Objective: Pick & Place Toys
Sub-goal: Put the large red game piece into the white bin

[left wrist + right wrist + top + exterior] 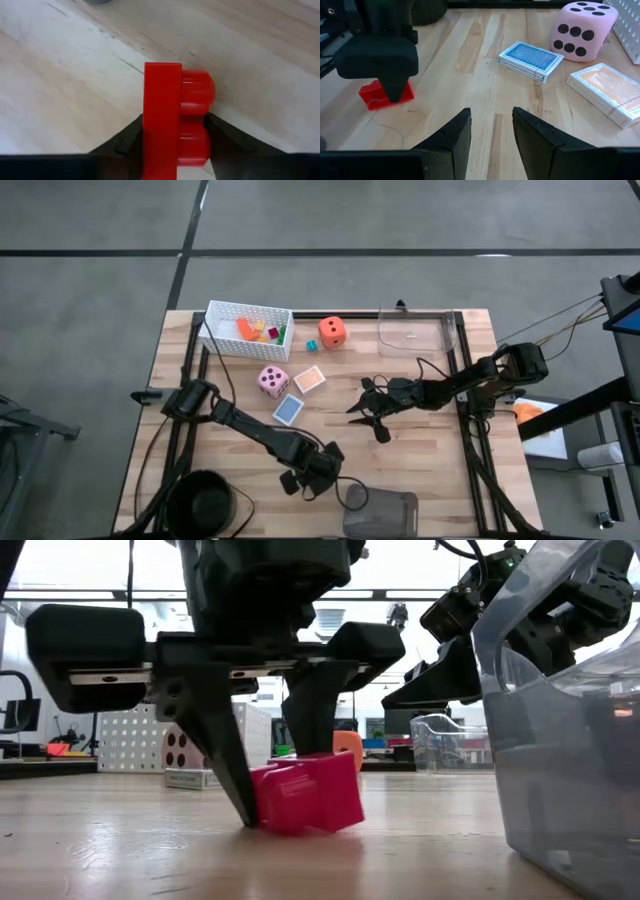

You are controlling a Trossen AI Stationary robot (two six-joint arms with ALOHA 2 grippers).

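The left claw grips a small red plastic brick on the wooden counter, beside a clear plastic tub. The right claw hovers partly open and empty, near the pink dotted die.

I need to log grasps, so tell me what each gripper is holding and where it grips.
The left gripper has its fingers on both sides of the red brick, which rests on the table. The right gripper holds nothing.

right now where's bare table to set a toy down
Free: the wood left of the pink die and blue card, and the stretch right of the right gripper. Crowded: the back, around the peach card, orange die and white basket.
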